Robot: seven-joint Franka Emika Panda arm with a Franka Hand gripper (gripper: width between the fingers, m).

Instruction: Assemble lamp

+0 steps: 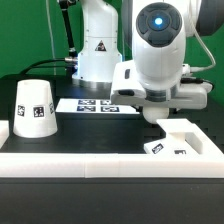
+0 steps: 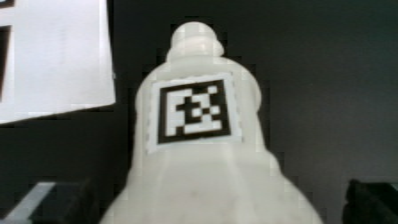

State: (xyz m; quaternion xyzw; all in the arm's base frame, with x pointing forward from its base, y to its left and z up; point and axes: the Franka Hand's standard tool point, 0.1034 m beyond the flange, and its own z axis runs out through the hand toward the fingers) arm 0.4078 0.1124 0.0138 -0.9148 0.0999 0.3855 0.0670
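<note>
Smooth white plastic tapered shade (image 1: 35,108) stands upright, narrow end up, at nine o'clock on the black surface (image 1: 90,130); end effector (image 1: 158,118), fingers apart, is lowered around the white bulb behind the square white base (image 1: 185,135) at four o'clock.

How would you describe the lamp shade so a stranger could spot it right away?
Start at the black table in the exterior view, then go to that view's left of the white robot arm. The shade stands there alone: a white tapered cup, narrow end up, a tag on its side, unlike the flat marker board beside it.
</note>
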